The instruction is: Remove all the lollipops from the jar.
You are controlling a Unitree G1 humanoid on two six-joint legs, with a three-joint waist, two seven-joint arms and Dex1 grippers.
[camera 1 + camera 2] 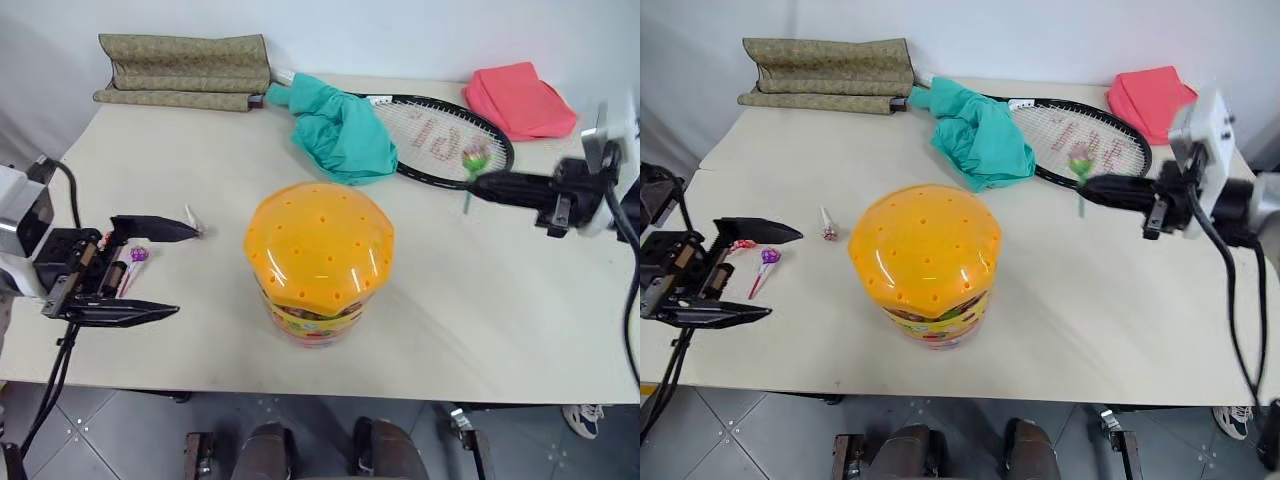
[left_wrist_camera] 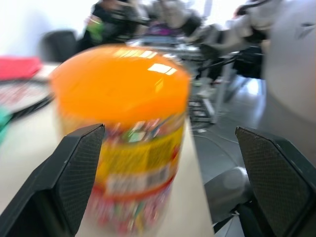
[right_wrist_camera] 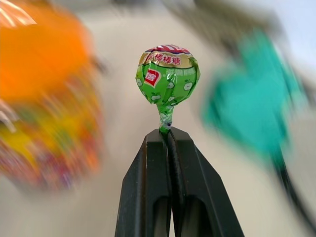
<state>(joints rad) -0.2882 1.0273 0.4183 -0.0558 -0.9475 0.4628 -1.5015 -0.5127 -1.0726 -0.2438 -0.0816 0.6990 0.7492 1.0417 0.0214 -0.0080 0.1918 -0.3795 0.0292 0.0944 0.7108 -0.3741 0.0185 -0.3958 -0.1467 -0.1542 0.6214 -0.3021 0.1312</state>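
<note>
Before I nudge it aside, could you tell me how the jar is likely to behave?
The jar is taller than it is wide, with a base narrower than its lid, so it could tip if pushed high. Its clear plastic wall suggests it is light. The smooth orange domed lid looks slippery, so push low on the printed band.

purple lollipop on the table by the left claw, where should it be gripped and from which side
Grip the purple lollipop by its thin stick, not the wrapped head. It lies flat on the table, so come straight down from above with the fingers closing across the stick. A red one lies close beside it, so a narrow pinch low on the stick, away from the heads, probably avoids it. The open left claw sits nearest.
</note>
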